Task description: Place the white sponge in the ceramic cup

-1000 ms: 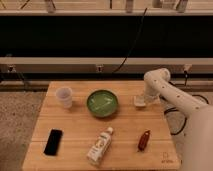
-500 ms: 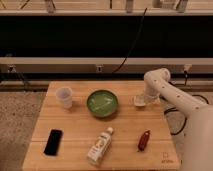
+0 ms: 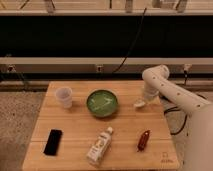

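Gripper (image 3: 141, 102): low over the right side of the table (image 3: 75, 125), at 3 o'clock from the bowl (image 3: 102, 103). Whether the claw is wide, narrow or clamped cannot be told.
Sponge (image 3: 137, 105): a pale patch right at the gripper's tip, at the same 3 o'clock spot. It is unclear whether it is gripped or merely touched.
Cup (image 3: 63, 96): upright at 9 o'clock from the bowl, well apart from the sponge.
In the way: the bowl sits squarely between sponge and cup, so a low carry would likely clip its rim.
Risk, grip: a soft sponge pinched at an edge may slip out mid-carry and land in the bowl.
Risk, drop: the cup is narrow and light. An off-centre release could leave the sponge on its rim or tip the cup over.
Around: a bottle (image 3: 99, 146) lies at 6 o'clock from the bowl, a phone (image 3: 53, 141) at 7 o'clock and a red-brown thing (image 3: 143, 140) at 4 o'clock. All are off the direct line.
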